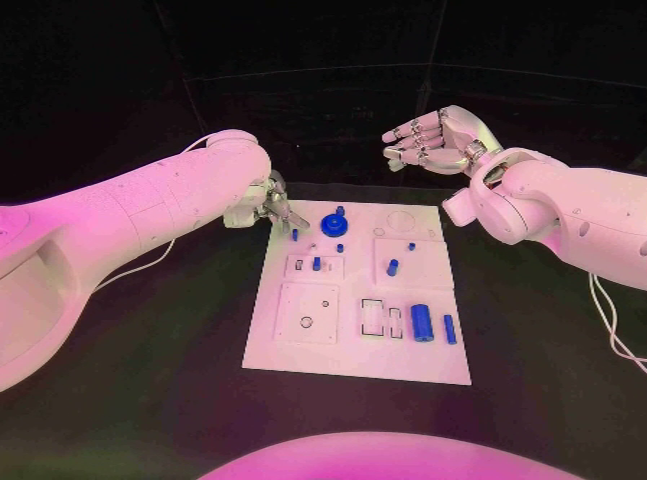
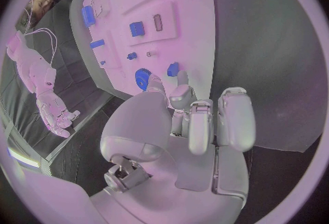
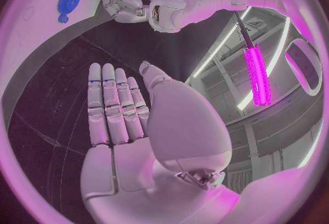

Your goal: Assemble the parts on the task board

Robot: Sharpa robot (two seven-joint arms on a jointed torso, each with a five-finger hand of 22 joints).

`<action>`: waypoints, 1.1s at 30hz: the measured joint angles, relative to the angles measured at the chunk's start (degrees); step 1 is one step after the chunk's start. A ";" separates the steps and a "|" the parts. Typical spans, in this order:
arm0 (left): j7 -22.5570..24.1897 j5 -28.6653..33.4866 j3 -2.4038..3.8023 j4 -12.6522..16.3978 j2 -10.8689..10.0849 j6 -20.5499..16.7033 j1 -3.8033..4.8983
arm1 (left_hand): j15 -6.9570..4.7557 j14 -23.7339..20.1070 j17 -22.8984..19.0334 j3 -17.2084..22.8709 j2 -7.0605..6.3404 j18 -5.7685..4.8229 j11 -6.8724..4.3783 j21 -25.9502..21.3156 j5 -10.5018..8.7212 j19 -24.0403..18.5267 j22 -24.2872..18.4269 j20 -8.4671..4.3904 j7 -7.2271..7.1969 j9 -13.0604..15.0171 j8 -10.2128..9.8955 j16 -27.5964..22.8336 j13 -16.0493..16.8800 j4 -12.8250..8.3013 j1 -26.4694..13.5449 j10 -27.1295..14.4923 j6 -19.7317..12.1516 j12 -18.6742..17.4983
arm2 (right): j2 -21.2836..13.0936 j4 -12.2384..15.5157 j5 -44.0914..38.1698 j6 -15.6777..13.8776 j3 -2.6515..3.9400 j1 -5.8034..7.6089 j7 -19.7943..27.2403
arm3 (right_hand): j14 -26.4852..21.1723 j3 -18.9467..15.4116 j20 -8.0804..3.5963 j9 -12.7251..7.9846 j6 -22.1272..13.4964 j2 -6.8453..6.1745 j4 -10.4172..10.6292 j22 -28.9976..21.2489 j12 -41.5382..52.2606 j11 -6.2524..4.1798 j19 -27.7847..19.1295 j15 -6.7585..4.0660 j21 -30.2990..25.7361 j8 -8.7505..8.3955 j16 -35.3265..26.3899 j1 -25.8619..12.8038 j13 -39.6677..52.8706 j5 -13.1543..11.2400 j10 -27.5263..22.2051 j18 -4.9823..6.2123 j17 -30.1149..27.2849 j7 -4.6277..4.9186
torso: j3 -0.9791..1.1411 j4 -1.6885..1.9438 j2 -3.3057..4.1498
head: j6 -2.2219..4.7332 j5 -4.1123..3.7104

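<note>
Blue gear [image 2: 142, 78] beside left robot hand [image 2: 199, 119]

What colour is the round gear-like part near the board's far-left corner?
Blue. The round part on the task board shows best in the head view.

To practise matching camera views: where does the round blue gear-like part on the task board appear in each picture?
Head view: round blue part near the task board's far edge, beside the left robot hand.
Left wrist view: part just beyond the fingertips.
Right wrist view: part on the board.
Shared landmark: the left robot hand.
</note>
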 measured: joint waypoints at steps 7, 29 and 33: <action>0.14 -0.03 -0.01 -0.84 0.54 0.26 -0.29 | 0.00 0.00 0.00 0.16 0.03 0.00 -0.22 0.00 0.00 0.00 0.12 0.00 -0.21 -0.16 0.00 0.00 0.00 -0.16 0.48 0.22 0.21 0.26 | 0.16 -0.07 0.00 0.04 0.00 0.00 0.03 | 0.00 0.00 0.00 0.00 0.00 0.00 0.00 0.00 0.00 0.00 0.00 0.00 0.00 0.00 0.00 0.00 0.00 0.00 0.00 0.00 0.00 0.00 | -0.01 0.00 0.00 | -0.04 -0.03; 0.27 -0.09 -0.01 -1.98 1.39 0.99 -0.61 | 0.00 0.00 0.00 0.87 1.00 0.00 -0.22 0.00 0.00 0.00 0.26 0.00 -0.01 -0.70 -0.22 0.00 -0.05 -1.50 2.49 0.21 0.41 0.28 | 0.42 -0.16 0.00 0.10 0.00 0.00 0.11 | 0.00 0.00 0.00 0.00 0.00 0.00 0.00 -0.04 0.00 0.00 0.00 0.00 0.00 0.00 0.00 0.00 0.00 0.00 0.00 0.01 -0.05 0.00 | 0.00 0.06 -0.03 | -0.31 -0.04; 0.36 -0.10 -0.01 -1.91 1.44 1.02 -0.63 | 0.00 0.00 0.00 1.03 1.00 0.00 -0.22 0.00 0.00 0.00 0.26 0.00 -0.01 -0.70 -0.22 0.00 -0.05 -1.66 2.49 0.21 0.41 0.28 | 0.47 -0.19 0.00 0.11 0.00 0.00 0.12 | 0.00 0.16 0.00 0.00 0.00 0.00 -0.16 -0.09 0.00 0.00 0.00 0.00 0.00 0.00 0.00 0.00 0.00 0.00 0.00 0.00 -0.04 0.00 | 0.00 0.05 -0.03 | -0.31 -0.11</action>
